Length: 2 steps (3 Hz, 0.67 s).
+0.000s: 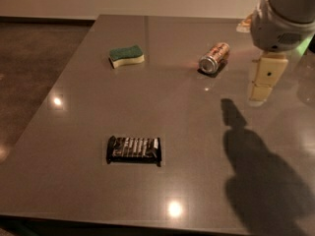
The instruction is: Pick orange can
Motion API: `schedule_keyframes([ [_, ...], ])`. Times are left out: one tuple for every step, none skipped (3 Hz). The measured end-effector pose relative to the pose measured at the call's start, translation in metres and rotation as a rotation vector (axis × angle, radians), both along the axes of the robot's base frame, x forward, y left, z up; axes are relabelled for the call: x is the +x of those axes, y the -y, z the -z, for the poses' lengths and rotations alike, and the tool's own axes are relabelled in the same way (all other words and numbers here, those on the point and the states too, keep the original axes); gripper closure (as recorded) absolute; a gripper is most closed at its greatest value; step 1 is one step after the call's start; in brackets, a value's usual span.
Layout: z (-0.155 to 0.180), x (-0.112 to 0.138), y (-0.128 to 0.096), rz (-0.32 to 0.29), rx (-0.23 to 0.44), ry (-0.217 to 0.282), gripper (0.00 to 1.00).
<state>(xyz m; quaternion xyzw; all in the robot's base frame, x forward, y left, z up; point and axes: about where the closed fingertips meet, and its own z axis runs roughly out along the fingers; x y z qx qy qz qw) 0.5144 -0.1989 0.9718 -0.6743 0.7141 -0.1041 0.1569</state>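
Note:
The orange can (214, 58) lies on its side on the grey table (187, 132), at the far right, with its silver end facing me. My gripper (260, 93) hangs above the table to the right of the can and a little nearer to me, apart from it. It holds nothing that I can see. Its shadow falls on the table in front of it.
A green-and-yellow sponge (126, 56) lies at the far left of the table. A flat black snack packet (134, 149) lies near the front, left of the middle. The table's left edge drops to a dark floor (34, 73).

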Motion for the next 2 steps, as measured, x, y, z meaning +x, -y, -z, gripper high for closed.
schedule_keyframes([
  [0.012, 0.043, 0.002, -0.086, -0.099, -0.003, 0.00],
  [0.019, 0.086, 0.006, -0.164, -0.198, -0.003, 0.00],
])
